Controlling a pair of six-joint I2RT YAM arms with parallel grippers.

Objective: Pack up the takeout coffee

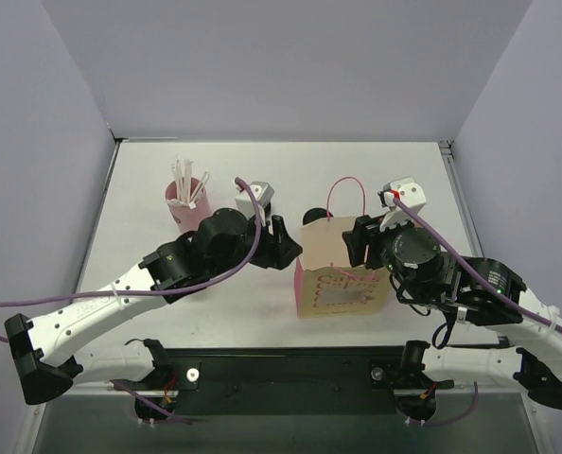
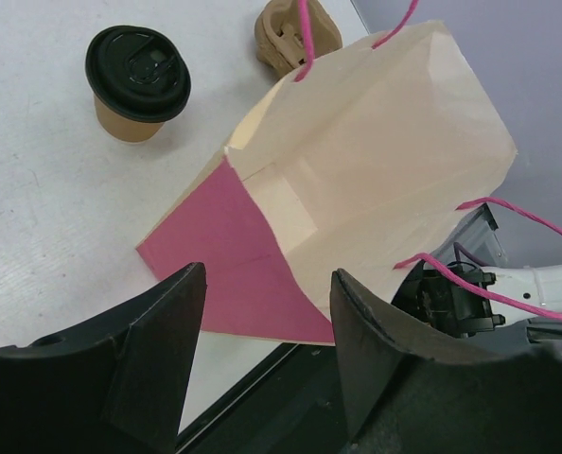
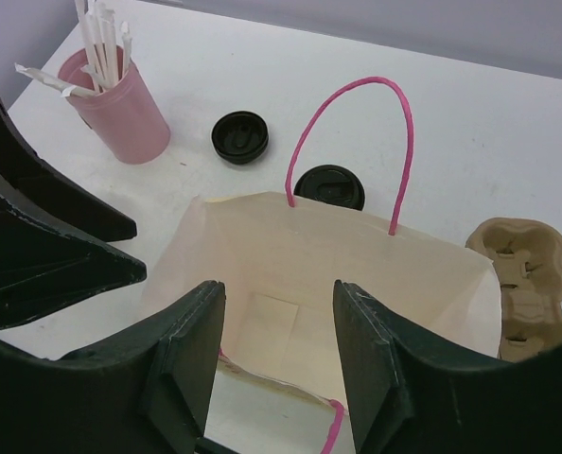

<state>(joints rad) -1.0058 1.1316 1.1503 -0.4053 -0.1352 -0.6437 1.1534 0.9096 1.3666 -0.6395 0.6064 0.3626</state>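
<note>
The takeout coffee [image 2: 137, 80], a brown paper cup with a black lid, stands upright on the white table just behind the paper bag; it also shows in the top view [image 1: 314, 218] and the right wrist view [image 3: 328, 186]. The cream and pink paper bag [image 1: 342, 279] with pink string handles stands open and looks empty inside [image 3: 300, 284]. My left gripper [image 1: 286, 248] is open and empty, hovering at the bag's left side [image 2: 267, 359]. My right gripper [image 1: 360, 242] is open and empty above the bag's near right rim [image 3: 279, 369].
A pink cup of white straws [image 1: 188, 200] stands at the back left [image 3: 125, 109]. A second black lid [image 3: 240, 137] sits left of the coffee. A brown pulp cup carrier [image 3: 527, 279] lies right of the bag [image 2: 295, 33].
</note>
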